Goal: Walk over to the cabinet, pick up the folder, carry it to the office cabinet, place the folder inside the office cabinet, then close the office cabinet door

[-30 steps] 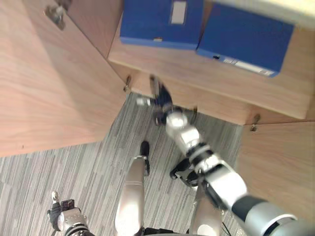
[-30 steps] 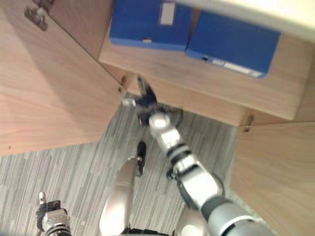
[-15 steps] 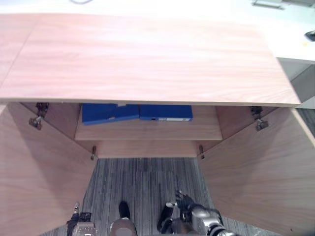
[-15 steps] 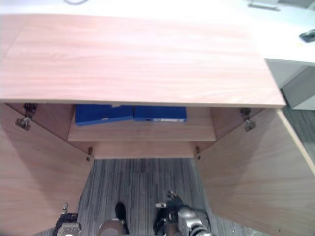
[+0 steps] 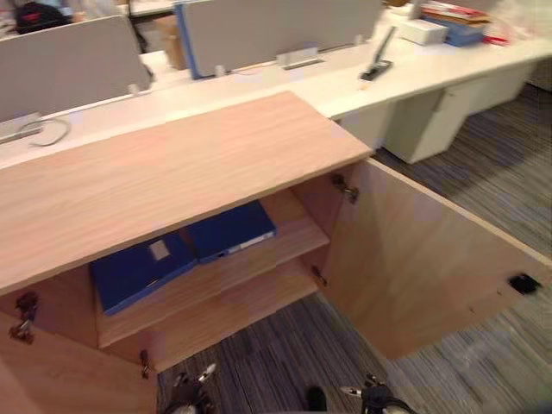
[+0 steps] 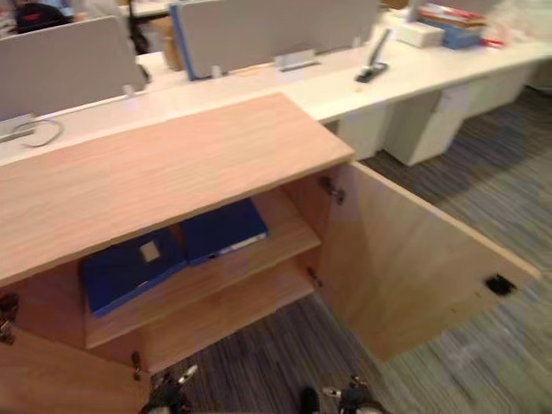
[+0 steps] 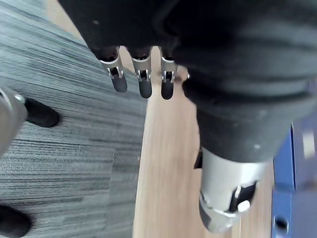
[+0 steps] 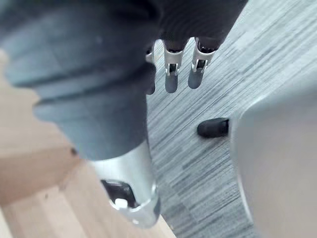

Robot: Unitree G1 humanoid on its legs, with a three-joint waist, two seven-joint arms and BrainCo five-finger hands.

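In the left eye view, my head camera has swung up over the last second, so most of the office cabinet [image 5: 172,172] is now in frame. That is the camera moving, not the furniture. The left blue folder [image 5: 138,272] and the right blue folder [image 5: 231,228] lie side by side on the upper shelf. The right door [image 5: 423,276] stands wide open.

In the right eye view, my right hand [image 6: 354,398], which was up by the shelf edge a second ago, now hangs low, and my left hand [image 6: 168,395] is low too.

The left wrist view shows the left hand's fingers [image 7: 141,74] straight and relaxed over the carpet [image 7: 59,124], holding nothing.

The right wrist view shows the right hand's fingers [image 8: 171,74] hanging loose and empty as well.

I judge the folder is already placed, so closing the doors is what's left.
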